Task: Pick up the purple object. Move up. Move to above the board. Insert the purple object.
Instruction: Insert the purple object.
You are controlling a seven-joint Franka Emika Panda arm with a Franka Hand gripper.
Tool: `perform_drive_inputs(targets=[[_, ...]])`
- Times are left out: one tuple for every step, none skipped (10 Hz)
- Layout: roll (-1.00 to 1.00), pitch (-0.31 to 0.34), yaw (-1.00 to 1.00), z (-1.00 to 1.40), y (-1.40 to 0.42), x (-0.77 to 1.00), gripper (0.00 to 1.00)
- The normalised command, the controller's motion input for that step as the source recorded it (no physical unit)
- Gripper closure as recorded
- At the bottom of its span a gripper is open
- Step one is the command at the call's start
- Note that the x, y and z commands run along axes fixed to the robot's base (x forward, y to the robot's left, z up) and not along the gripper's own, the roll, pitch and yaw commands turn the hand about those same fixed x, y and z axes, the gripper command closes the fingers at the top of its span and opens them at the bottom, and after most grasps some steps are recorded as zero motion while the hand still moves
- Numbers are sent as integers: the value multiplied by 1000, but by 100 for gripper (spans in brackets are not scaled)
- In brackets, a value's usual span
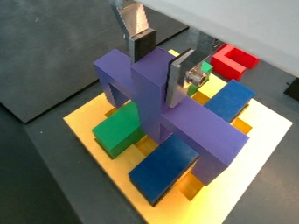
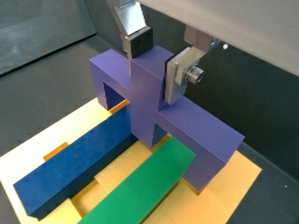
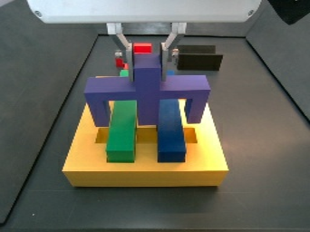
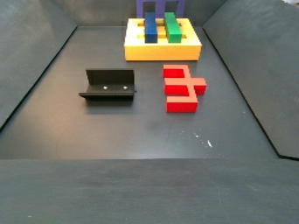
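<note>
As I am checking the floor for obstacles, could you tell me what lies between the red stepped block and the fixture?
Nothing: in a side view, bare dark floor separates the red stepped block from the fixture. The gripper is at the board, its fingers on the purple object.

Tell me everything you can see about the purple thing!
The purple object is a blocky, matte bridge: a wide flat bar, legs pointing down, a raised stub on top. It stands upright across the yellow board, straddling the green bar and blue bar. The gripper has its fingers on either side of the stub.
</note>
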Motion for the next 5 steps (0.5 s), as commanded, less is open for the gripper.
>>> perform_drive_inputs(targets=[[0, -27, 11, 0, -143, -31, 100], [0, -30, 26, -157, -157, 0, 100], [0, -54, 3, -331, -31, 0, 100], [0, -100, 0, -446, 0, -40, 100], [-10, -70, 0, -417, -14, 9, 100]])
